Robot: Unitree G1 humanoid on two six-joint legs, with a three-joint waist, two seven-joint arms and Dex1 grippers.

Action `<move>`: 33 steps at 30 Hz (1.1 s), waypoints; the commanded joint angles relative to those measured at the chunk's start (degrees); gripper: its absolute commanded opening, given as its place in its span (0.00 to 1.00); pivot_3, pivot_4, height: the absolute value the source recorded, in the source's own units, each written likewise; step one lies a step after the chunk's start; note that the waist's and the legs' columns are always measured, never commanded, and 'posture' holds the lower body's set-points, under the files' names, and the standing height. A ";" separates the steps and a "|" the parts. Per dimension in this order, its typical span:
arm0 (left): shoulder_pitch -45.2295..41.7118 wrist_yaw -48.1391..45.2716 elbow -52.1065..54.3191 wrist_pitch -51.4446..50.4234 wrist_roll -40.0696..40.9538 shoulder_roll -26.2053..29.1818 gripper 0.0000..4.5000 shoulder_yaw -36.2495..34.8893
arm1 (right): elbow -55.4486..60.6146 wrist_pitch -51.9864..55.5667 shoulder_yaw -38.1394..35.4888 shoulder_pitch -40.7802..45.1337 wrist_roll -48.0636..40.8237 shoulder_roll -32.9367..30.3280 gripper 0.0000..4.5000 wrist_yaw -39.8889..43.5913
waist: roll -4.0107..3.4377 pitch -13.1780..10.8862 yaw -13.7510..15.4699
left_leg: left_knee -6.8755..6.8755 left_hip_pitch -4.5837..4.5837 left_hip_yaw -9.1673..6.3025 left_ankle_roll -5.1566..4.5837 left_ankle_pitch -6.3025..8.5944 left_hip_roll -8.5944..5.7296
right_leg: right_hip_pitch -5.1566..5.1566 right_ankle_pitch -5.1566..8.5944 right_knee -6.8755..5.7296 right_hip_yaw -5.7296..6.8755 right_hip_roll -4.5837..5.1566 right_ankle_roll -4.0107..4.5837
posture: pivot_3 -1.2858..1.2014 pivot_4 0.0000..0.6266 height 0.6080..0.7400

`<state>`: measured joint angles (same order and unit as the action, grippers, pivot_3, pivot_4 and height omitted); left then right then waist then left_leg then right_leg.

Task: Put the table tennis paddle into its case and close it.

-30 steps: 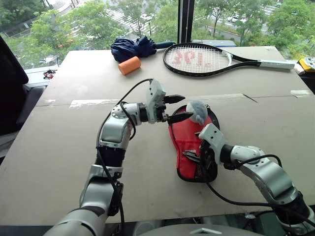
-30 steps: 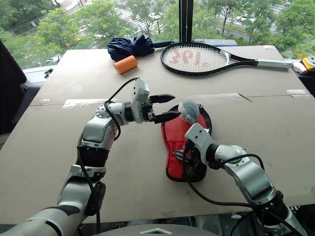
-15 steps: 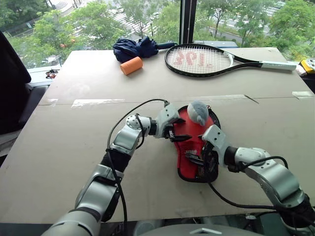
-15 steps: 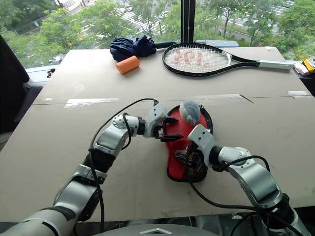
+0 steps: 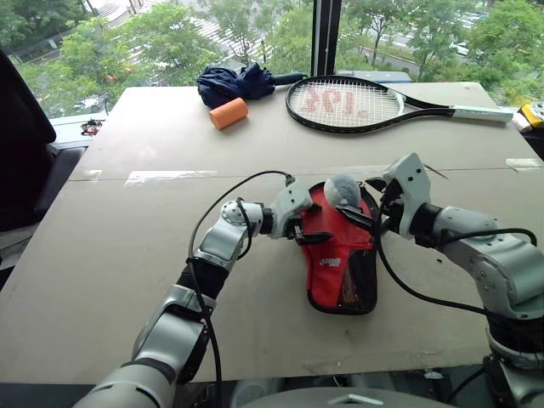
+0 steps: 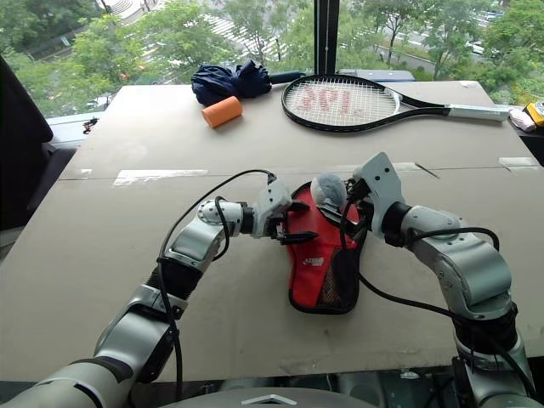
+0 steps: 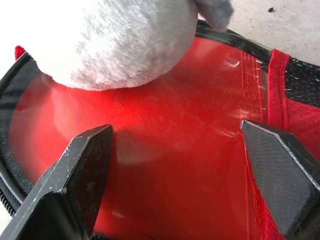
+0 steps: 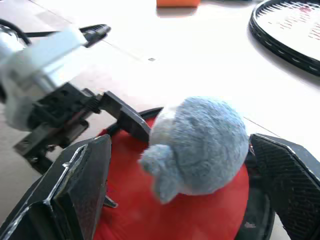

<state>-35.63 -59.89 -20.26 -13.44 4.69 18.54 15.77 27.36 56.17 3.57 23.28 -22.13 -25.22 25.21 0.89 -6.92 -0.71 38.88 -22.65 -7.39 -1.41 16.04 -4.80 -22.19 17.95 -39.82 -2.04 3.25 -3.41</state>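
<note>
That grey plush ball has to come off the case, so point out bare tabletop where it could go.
Free: the wide stretch of table to the robot's left of the case, and the strip beyond it, short of the tennis racket. Crowded: the case's round end, where the plush ball sits between the left gripper and right gripper.

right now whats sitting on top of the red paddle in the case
A fluffy grey ball rests on the paddle's red face, which lies in the open case. The handle is covered by the case's mesh front.

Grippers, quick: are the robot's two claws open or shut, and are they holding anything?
Left gripper: open, holding nothing, over the red paddle face.
Right gripper: open, holding nothing, around the grey fluffy ball.
</note>
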 commanded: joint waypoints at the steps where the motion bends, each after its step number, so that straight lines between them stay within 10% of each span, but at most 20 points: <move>1: 1.46 1.26 -1.68 -1.98 -1.15 0.06 0.92 0.83 | -2.98 -4.14 3.88 2.79 3.45 0.24 1.00 -0.55 | -0.01 -0.01 -0.03 | 0.00 0.00 -0.02 0.00 0.00 0.00 | -0.01 0.00 -0.01 0.02 0.00 0.00 | 0.52 0.24 1.00; 8: 2.00 2.54 -0.51 -2.57 -0.66 -0.76 0.92 0.77 | -10.20 -8.85 9.57 6.57 9.77 1.99 1.00 -1.96 | -0.03 -0.01 -0.06 | 0.01 0.00 -0.03 0.01 -0.01 0.01 | -0.02 0.00 -0.03 0.03 -0.02 0.00 | 0.52 0.24 1.00; 18: 2.36 4.40 -0.03 -2.02 -1.19 -2.08 0.94 1.20 | -8.71 -7.44 1.84 4.96 6.96 4.97 0.02 -3.25 | -0.04 -0.02 0.02 | 0.01 0.00 -0.04 0.01 -0.01 0.00 | -0.04 0.00 0.00 0.03 -0.01 0.00 | 0.52 0.24 1.00; 33: -3.31 10.87 -9.01 7.13 -9.69 -7.37 0.94 6.58 | -4.94 1.56 -15.77 3.99 -4.98 14.70 0.02 -11.17 | -0.09 -0.05 0.01 | -0.05 -0.09 -0.03 0.01 -0.01 -0.02 | -0.09 0.00 -0.01 0.01 -0.01 0.00 | 0.52 0.24 1.00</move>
<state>-39.78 -49.89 -26.18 -4.87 -2.21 11.25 20.45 19.60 57.49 -10.07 25.94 -24.94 -10.89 14.94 0.80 -6.97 -0.70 38.84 -22.74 -7.41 -1.40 16.03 -4.82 -22.27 17.95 -39.82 -2.03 3.25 -3.41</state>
